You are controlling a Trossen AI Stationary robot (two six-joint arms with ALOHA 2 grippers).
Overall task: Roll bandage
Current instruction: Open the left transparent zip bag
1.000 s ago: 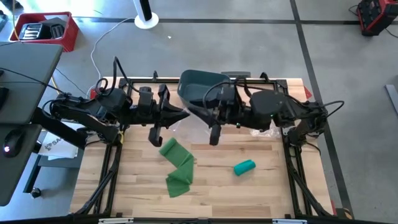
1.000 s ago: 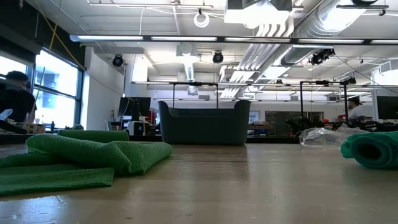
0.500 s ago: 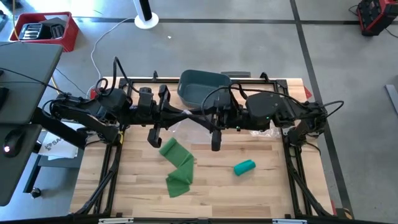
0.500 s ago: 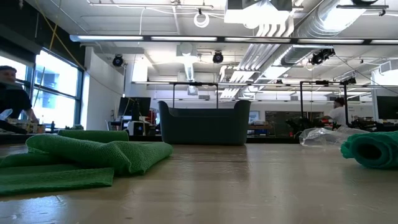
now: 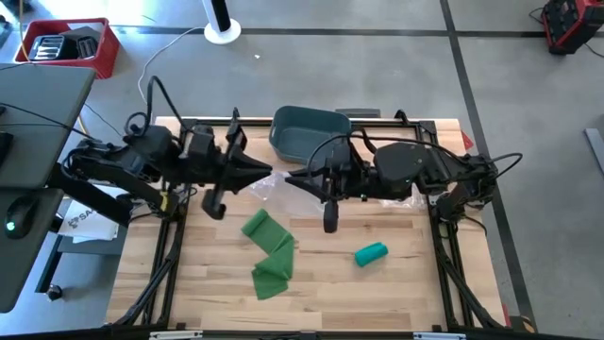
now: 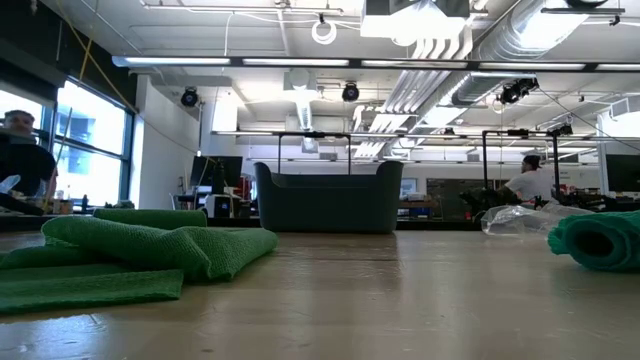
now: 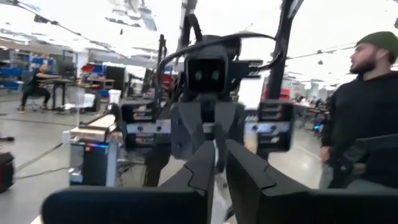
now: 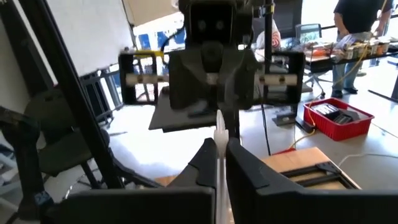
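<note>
A green bandage (image 5: 269, 250) lies unrolled and loosely folded on the wooden table, its folds also showing at the left of the low view (image 6: 130, 250). A teal rolled bandage (image 5: 371, 253) rests on its side to its right (image 6: 600, 240). Both grippers are high above the table's far half, pointing level at each other, tips close. My right gripper (image 5: 293, 178) is shut on a thin piece of whitish plastic film (image 5: 271, 189). My left gripper (image 5: 262, 172) shows a narrow gap between its fingers (image 7: 218, 163); whether it still touches the film, I cannot tell. My right gripper pinches the film (image 8: 219, 134) between its two fingers, seen edge-on as a thin white strip running up out of the jaws. The fingers come level from the table's right side. The film is lifted clear of the table.
A dark bin (image 5: 307, 130) stands at the far edge, behind the grippers (image 6: 327, 197). A crumpled clear plastic bag (image 5: 406, 200) lies on the table under the right arm (image 6: 512, 218). A person (image 7: 367, 106) stands beyond the table. The near half holds only the two bandages.
My left arm has drawn back toward the table's left edge, away from my right gripper. My right gripper has kept its place, tipped slightly, and its fingers have drawn together. The bandages on the table have not moved.
</note>
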